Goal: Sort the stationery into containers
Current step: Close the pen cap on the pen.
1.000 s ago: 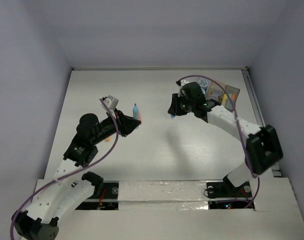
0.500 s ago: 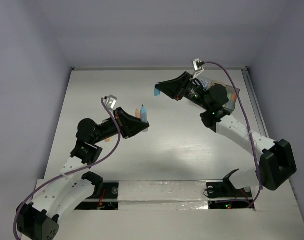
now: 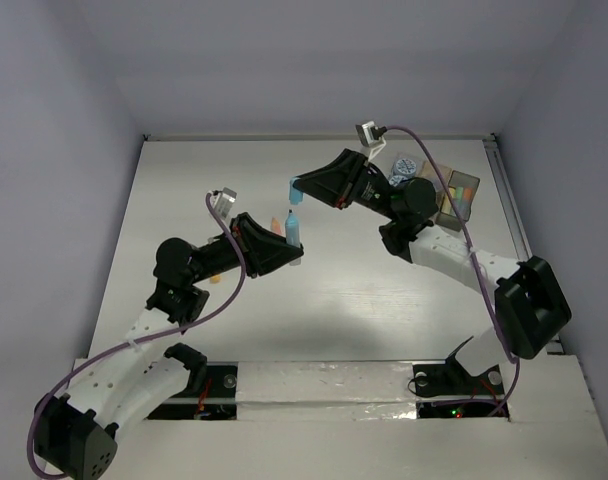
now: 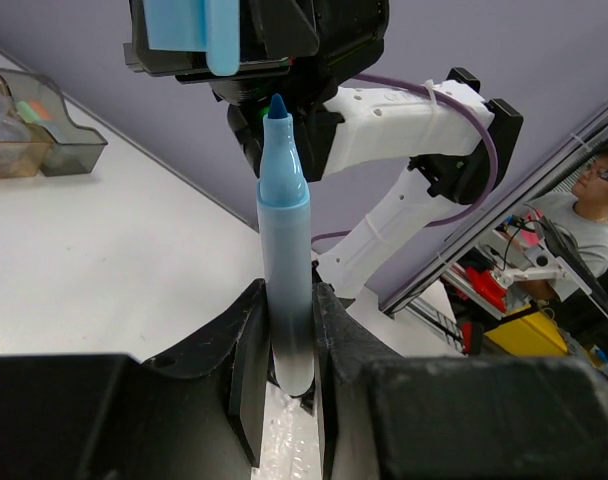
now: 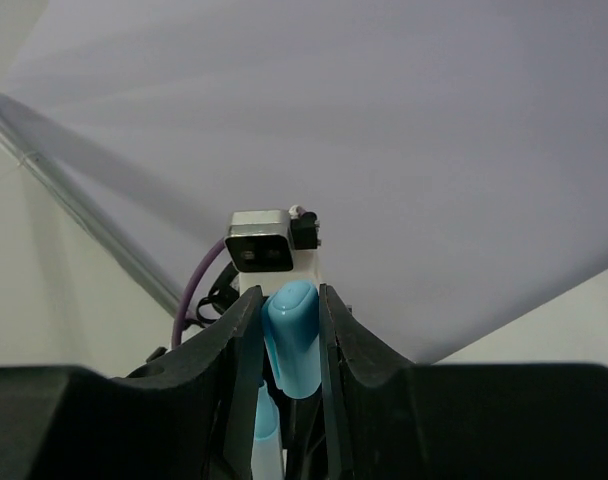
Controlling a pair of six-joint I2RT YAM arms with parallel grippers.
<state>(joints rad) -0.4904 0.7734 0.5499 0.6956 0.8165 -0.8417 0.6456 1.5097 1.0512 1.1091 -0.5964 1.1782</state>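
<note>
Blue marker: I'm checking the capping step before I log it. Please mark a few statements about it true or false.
1. The left gripper is shut on the blue marker. True.
2. The cap is on the marker's tip. False: the tip is bare, and the cap sits just beyond it.
3. The right gripper is shut on the cap. True.
4. The marker's tip points away from the cap. False: it points toward the cap.
5. The marker sits in a container. False: the containers stand off to the side, away from it.
</note>
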